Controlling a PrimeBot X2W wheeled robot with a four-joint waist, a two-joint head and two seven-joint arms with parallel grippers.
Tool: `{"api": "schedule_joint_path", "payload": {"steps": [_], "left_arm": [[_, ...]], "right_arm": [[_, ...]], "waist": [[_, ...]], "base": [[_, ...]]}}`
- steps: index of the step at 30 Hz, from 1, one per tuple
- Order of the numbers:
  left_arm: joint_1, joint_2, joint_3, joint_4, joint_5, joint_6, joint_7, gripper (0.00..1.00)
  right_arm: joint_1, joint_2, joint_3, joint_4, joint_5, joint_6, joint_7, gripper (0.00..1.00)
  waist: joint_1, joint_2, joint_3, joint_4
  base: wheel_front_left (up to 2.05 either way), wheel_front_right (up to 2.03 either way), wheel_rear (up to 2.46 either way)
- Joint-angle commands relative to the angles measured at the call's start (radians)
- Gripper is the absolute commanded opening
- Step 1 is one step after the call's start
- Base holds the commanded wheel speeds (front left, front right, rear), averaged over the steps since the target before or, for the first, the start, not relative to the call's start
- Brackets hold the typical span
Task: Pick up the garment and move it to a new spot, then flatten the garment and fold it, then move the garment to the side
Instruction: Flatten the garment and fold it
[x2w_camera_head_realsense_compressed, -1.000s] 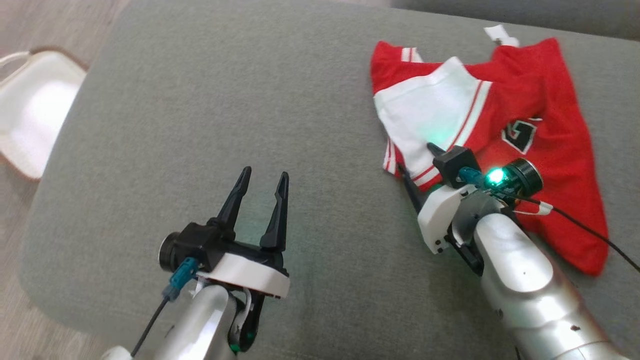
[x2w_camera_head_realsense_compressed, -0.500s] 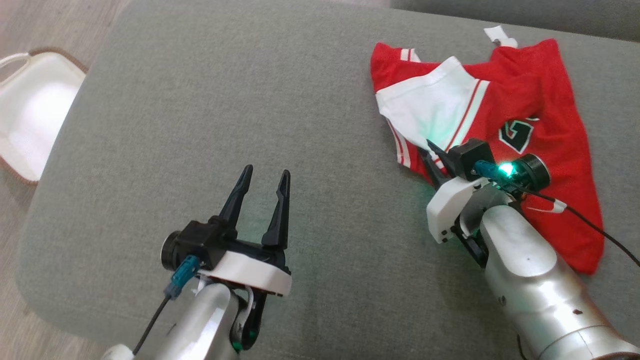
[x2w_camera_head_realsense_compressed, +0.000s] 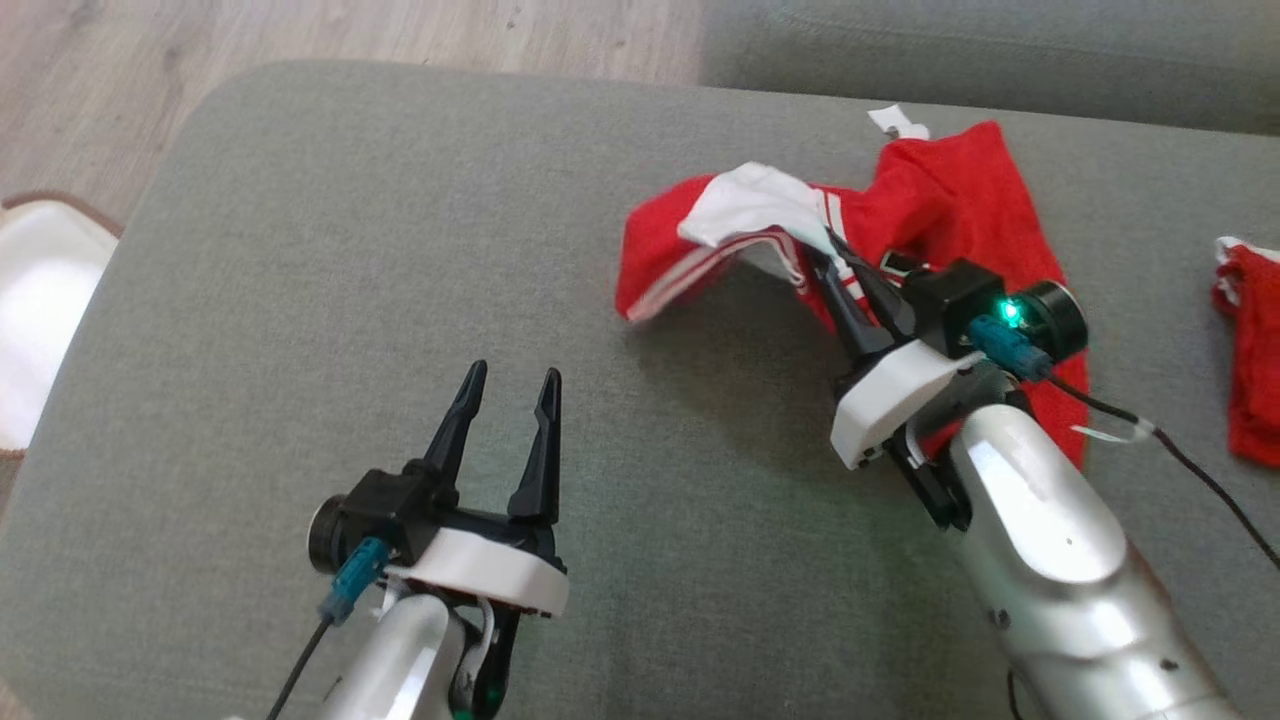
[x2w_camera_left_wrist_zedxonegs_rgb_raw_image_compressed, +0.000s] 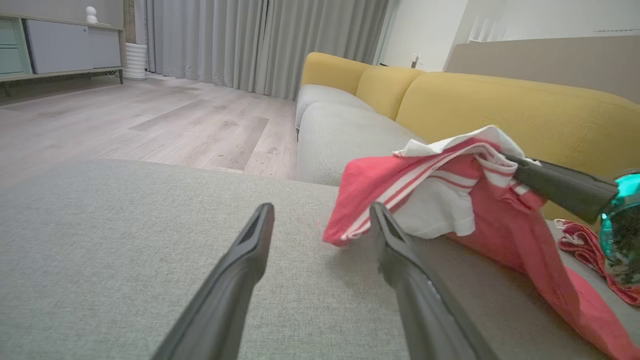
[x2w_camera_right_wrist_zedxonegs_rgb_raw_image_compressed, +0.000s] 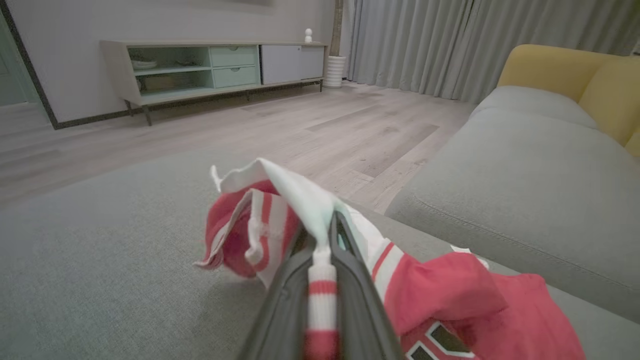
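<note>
Garment pick-up has begun: the left gripper hangs spread and empty over the grey cushion, while the right gripper, spread a second ago, now pinches the white striped edge and has raised it, the red body trailing on the cushion's right half. Farther right, another red cloth is cut off; its kind cannot be determined.
</note>
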Motion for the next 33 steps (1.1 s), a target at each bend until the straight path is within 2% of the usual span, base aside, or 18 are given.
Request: {"api": "schedule_joint_path", "payload": {"steps": [1,9,14,19,26,30,33], "left_arm": [[-0.020,0.006,0.037,-0.032,0.008,0.002,-0.010,1.00],[-0.029,0.004,0.020,-0.031,0.008,-0.011,-0.010,1.00],[-0.039,0.003,0.003,-0.024,-0.001,-0.011,-0.010,1.00],[-0.035,0.002,0.010,-0.018,-0.003,-0.006,-0.010,1.00],[-0.021,0.021,0.031,-0.019,0.005,0.001,-0.010,1.00],[-0.021,0.021,0.030,-0.026,0.007,0.001,-0.010,1.00],[-0.028,0.017,0.016,-0.032,0.006,-0.005,-0.010,1.00]], "right_arm": [[-0.008,0.020,0.001,-0.078,0.003,-0.001,0.015,0.00],[0.017,0.020,-0.046,-0.295,-0.017,-0.001,0.144,0.00],[0.007,0.019,-0.058,-0.345,-0.065,-0.001,0.211,0.00],[0.029,0.007,-0.049,-0.378,-0.064,-0.001,0.249,0.00],[0.136,-0.039,0.009,-0.511,0.038,-0.001,0.341,0.00],[0.176,-0.095,0.031,-0.626,0.121,-0.001,0.437,0.00],[0.160,-0.146,0.034,-0.661,0.151,-0.001,0.500,0.00]], "waist": [[0.0002,0.0000,-0.004,-0.005],[0.0002,0.0000,0.024,0.042],[0.0002,0.0000,0.038,0.096],[0.0002,0.0000,0.030,0.103],[0.0002,0.0000,-0.004,0.066],[0.0002,0.0000,0.000,0.061],[0.0002,0.0000,0.023,0.076]], "base": [[0.00,0.00,0.00],[0.00,0.00,0.00],[0.00,0.00,0.00],[0.00,0.00,0.00],[0.00,0.00,0.00],[0.00,0.00,0.00],[0.00,0.00,0.00]]}}
